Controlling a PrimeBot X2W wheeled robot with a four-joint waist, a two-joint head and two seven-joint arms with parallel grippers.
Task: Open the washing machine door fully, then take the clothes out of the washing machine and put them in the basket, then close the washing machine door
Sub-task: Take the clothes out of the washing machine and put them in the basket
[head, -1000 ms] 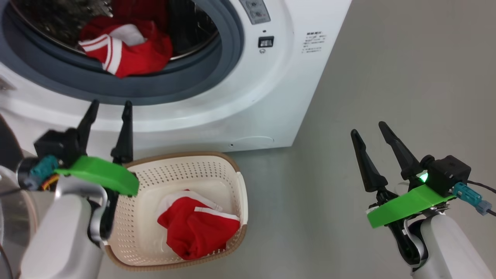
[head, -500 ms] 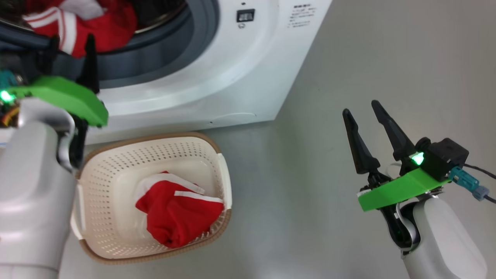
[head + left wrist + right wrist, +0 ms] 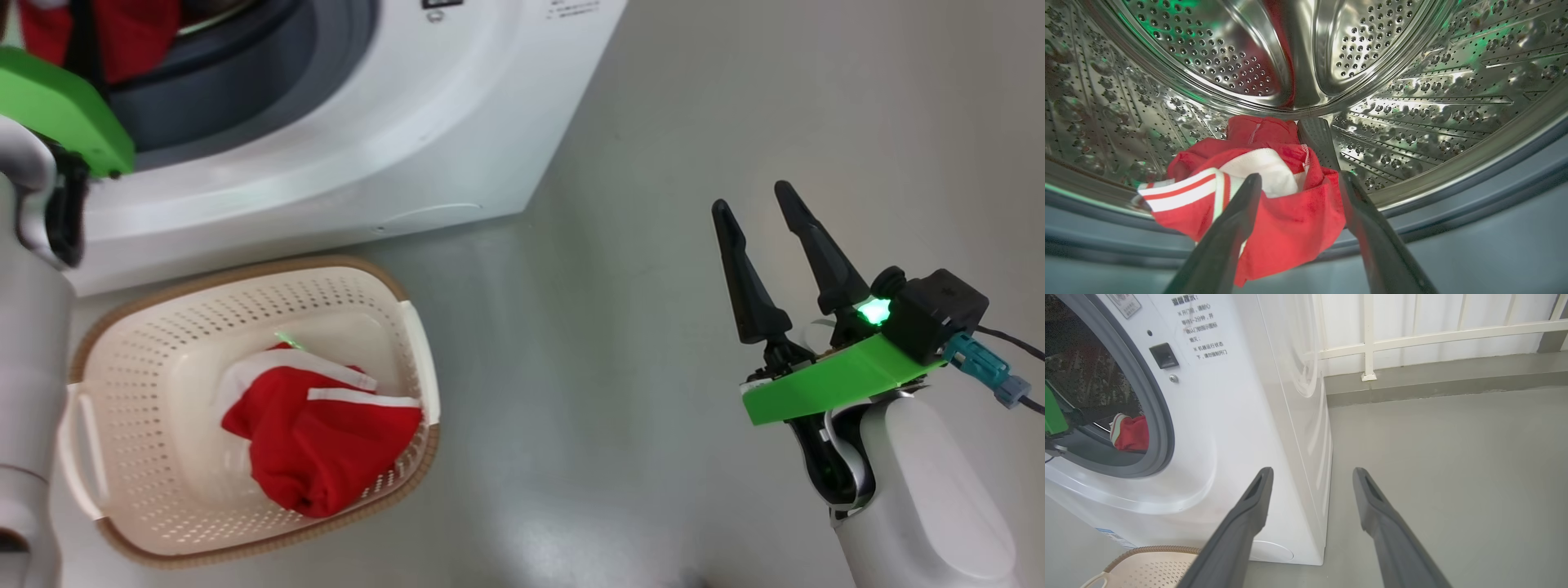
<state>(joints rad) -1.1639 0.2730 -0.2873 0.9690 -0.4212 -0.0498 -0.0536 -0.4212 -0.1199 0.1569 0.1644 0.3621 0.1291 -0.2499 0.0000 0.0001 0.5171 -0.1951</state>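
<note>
Inside the perforated steel drum [image 3: 1412,102] lie crumpled clothes [image 3: 1290,228].

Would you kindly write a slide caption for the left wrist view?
Open left claw poised at the red clothes lying at the drum's front edge.

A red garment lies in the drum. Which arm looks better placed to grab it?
Left. The left jaws stand open at the washing machine mouth, the clothes between them. The right jaws hang open above the floor beside the machine, away from it.
</note>
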